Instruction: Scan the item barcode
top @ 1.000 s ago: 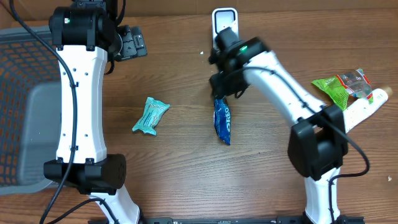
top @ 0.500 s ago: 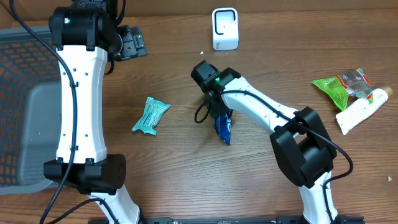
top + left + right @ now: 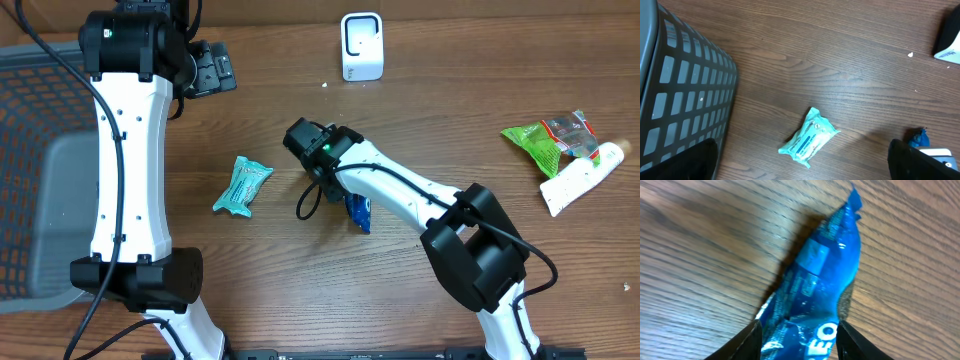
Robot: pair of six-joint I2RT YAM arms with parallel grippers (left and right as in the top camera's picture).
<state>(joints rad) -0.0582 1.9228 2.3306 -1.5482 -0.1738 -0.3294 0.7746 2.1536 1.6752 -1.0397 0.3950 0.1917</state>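
We reach for the glossy blue Oreo snack packet [image 3: 825,275] with our right pincer [image 3: 800,336], just right of the table's centre.
The packet lies on the table between both open fingers [image 3: 751,341]; its far end points out over the brown wooden table [image 3: 260,290]; the white upright barcode scanner [image 3: 360,45] stands well apart at 12 o'clock; a crinkled teal wrapper [image 3: 242,185] lies at 9 o'clock of the packet; our left pincer [image 3: 205,68] hangs at 11 o'clock, spread wide, holding nothing.

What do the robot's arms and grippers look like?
The left arm and right arm are white rounded links between bulky black joints. A black cable runs along each, and a small green light glows near each wrist. The left gripper has dark fingers, and so does the right gripper.
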